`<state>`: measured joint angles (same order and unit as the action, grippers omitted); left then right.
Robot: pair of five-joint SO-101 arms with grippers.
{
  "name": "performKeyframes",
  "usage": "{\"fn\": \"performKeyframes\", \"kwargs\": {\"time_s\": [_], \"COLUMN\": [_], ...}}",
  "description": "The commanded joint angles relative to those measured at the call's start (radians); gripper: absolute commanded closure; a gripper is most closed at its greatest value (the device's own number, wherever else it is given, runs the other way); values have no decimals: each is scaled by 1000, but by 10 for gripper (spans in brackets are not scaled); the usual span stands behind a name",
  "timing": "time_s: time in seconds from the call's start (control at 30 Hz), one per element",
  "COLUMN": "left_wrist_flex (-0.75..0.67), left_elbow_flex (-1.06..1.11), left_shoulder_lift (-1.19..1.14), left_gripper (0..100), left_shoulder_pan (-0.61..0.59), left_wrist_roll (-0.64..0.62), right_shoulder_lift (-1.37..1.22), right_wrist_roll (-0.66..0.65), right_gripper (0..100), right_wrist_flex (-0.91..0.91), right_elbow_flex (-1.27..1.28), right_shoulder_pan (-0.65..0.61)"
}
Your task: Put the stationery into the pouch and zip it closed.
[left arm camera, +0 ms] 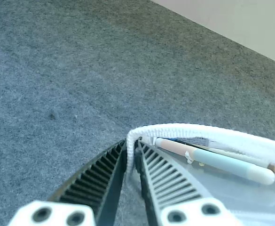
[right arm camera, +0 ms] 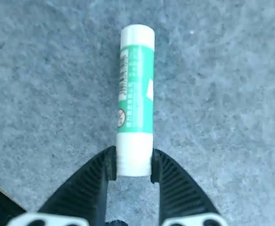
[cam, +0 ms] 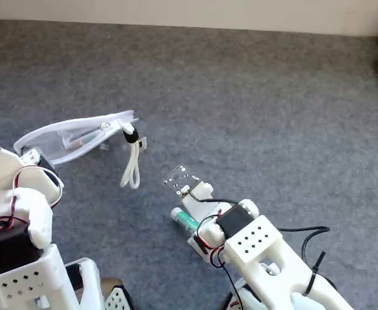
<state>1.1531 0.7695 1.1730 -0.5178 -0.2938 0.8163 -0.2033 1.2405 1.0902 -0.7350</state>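
Grey carpet (cam: 253, 97) carries clear pouch (cam: 72, 137) at left, left gripper (left arm camera: 132, 146) pinched on its white rim. Left wrist cam alone shows pens (left arm camera: 212, 157) inside. Mid-carpet, right gripper (right arm camera: 133, 167) clamps green-white glue stick (right arm camera: 136, 94); pouch's white cord loop (cam: 132, 169) lies btwn.

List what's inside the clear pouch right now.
Through the clear pouch, pens lie against its white zipper edge. How many is unclear; the left gripper covers the pouch's near part.

Glue stick (cam: 183, 219) — mostly under right arm (cam: 253, 242), pouch (left arm camera: 231, 135) partly hidden by left gripper
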Motion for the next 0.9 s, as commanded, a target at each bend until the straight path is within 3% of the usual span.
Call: {"fn": "performKeyframes", "kwargs": {"time_s": [0.0, 0.2, 0.5, 0.87], "left_wrist_flex": [-20, -21, -23, -28], "left_elbow_flex": [-4, -2, -2, 10], "left_shoulder_lift": [13, 13, 12, 15], "left_gripper": [989, 989, 989, 989], "left_shoulder_pan": [-16, -16, -15, -15], "left_wrist_roll": [-6, -6, -6, -6], "right_shoulder_lift": [30, 30, -19, -423], "right_wrist_roll": [-9, -8, 41, 97], "right_gripper": [978, 842, 851, 851], "right_wrist_flex": [1, -8, -259, -403], "right_elbow_flex": [-7, -8, 30, -127], "right_shoulder_pan": [-50, -54, -107, -102]}}
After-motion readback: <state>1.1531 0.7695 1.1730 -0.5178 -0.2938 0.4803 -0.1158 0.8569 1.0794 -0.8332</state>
